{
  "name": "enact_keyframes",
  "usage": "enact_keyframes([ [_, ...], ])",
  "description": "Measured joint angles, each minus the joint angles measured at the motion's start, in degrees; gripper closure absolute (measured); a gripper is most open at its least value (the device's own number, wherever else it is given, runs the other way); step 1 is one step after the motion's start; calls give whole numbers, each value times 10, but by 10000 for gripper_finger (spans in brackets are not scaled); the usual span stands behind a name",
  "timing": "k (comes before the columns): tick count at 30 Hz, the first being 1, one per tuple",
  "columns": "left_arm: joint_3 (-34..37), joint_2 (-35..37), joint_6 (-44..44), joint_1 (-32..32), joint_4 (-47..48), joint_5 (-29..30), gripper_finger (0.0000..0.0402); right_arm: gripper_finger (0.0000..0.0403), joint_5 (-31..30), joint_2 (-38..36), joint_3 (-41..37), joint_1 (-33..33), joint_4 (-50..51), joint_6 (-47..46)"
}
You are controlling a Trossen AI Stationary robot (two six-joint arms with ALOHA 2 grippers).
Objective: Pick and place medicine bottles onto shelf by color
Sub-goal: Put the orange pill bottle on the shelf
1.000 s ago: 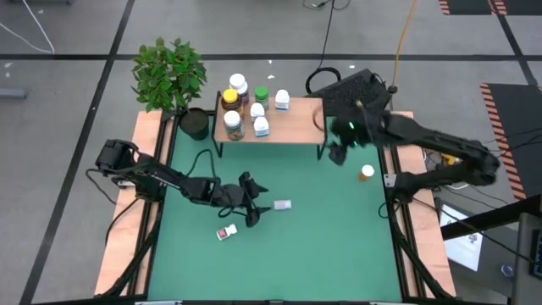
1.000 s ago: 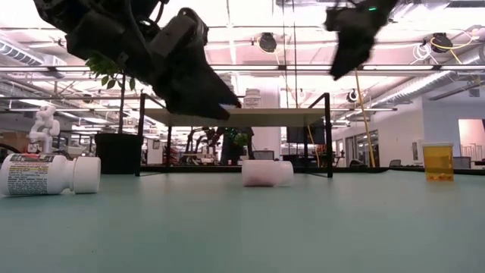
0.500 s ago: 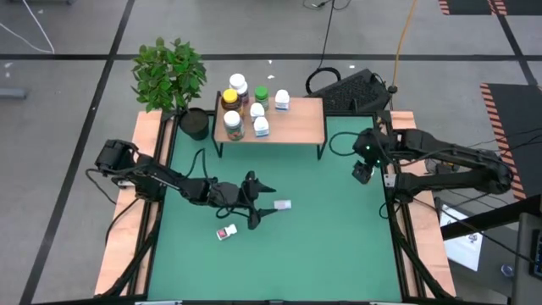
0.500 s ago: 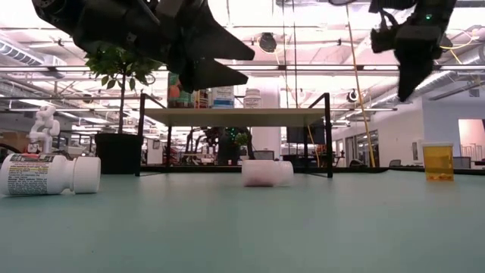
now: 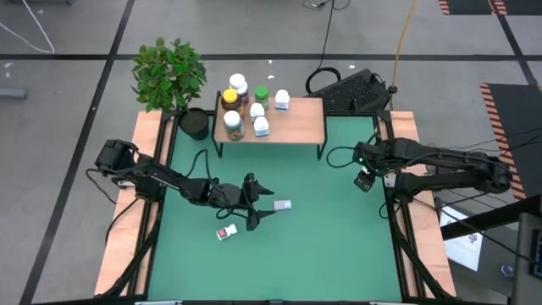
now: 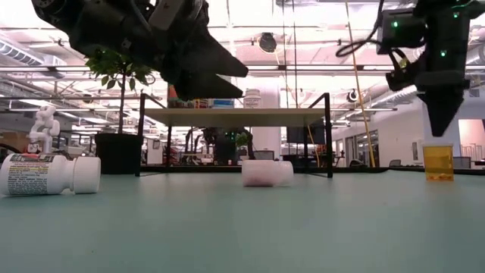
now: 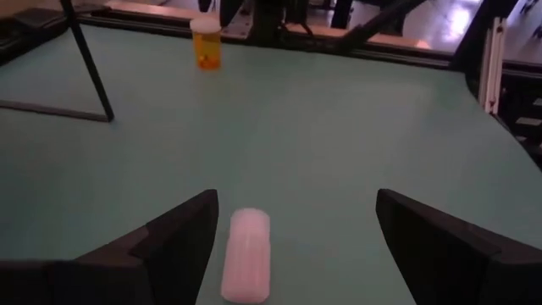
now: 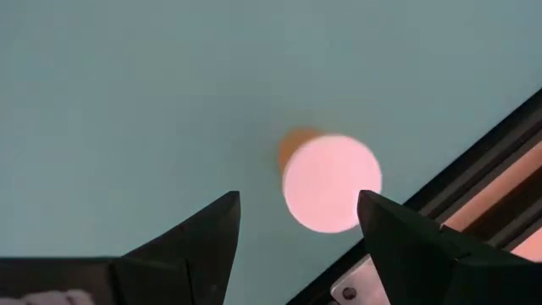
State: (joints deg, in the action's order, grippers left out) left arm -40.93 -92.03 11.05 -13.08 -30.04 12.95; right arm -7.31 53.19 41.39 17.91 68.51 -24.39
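I am holding my right gripper (image 6: pixel 440 130) just above the small orange bottle with the white cap (image 8: pixel 330 182), which is standing up near the right edge of the green desk (image 5: pixel 322 246). My right jaws are standing open over the cap and are not touching it. The black rail at the desk's edge is running just beside this bottle, so there is little room on that side and lots of bare green on the other.

I am holding my left gripper (image 5: pixel 258 202) well above the middle of the desk, jaws wide open, with the little white bottle lying on its side (image 7: pixel 246 268) below and beyond their tips and not gripped. Another white bottle with a printed label (image 6: pixel 50 174) is lying near it.

The small wooden shelf with thin black legs (image 5: pixel 296 123) is standing at the far edge. Seven bottles are crowding its left half and middle, and its right end is bare.
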Motion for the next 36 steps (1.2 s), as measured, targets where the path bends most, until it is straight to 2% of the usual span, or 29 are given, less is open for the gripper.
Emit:
enact_keyframes([
  [16,0,0,-9,-4,-7,0,78,170,-14,27,-4,20,-23,-36],
  [26,0,0,-22,-4,-10,0,78,170,-20,82,-3,58,-26,-3],
  [36,0,0,-19,-4,-10,0,78,178,9,110,-2,62,-41,26],
])
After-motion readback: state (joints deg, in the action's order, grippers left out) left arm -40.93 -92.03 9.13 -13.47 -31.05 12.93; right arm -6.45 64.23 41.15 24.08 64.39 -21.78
